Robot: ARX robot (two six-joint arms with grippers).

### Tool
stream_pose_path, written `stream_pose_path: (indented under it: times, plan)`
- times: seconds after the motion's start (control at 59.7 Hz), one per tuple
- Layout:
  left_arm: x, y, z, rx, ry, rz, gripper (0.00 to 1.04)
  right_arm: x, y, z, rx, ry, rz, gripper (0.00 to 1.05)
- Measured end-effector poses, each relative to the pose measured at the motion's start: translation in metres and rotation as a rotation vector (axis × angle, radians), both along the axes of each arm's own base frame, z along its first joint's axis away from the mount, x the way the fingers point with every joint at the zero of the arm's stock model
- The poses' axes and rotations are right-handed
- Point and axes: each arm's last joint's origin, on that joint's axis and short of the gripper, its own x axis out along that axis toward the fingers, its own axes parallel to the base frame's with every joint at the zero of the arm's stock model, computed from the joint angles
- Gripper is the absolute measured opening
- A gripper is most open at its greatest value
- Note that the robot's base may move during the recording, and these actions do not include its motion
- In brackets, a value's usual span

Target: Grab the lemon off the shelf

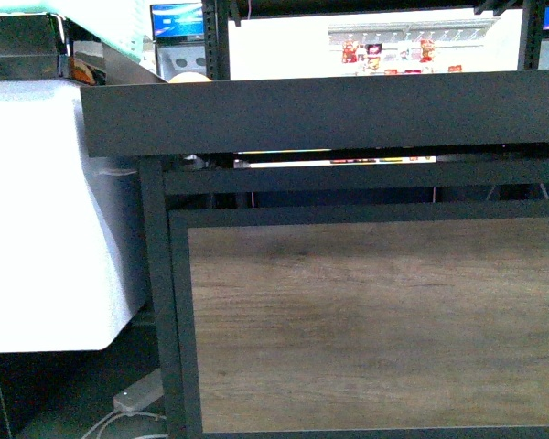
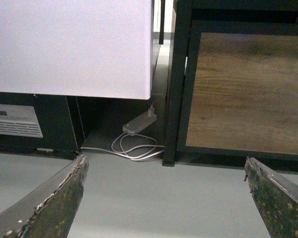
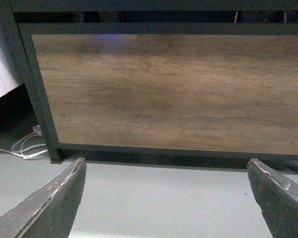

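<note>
In the left wrist view we see the left gripper [image 2: 165,161] spread wide, its worn fingers [image 2: 59,198] holding and touching nothing, above grey floor [image 2: 154,203]. Just left of the shelf [image 2: 179,74] leg lie a power strip [image 2: 138,123] and a coiled white cable [image 2: 134,151], under a white cabinet [image 2: 69,44].

In the right wrist view the right gripper [image 3: 166,161] gapes equally wide and empty, facing the shelf's wood-look panel [image 3: 169,89].

In the front view the shelf's black tray rim [image 1: 348,114] hides its contents. We cannot tell where the lemon lies or how its long axis points.
</note>
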Motion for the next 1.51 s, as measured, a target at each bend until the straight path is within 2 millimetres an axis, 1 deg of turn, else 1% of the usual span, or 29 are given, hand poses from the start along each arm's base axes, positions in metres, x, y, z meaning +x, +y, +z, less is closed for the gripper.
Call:
stream_pose_path:
  times: [1.508]
  plan:
    - [0.0000,0.0000,0.0000,0.000,0.000,0.000,0.97,0.0000,0.0000,0.0000,0.000,0.000,0.000,0.97]
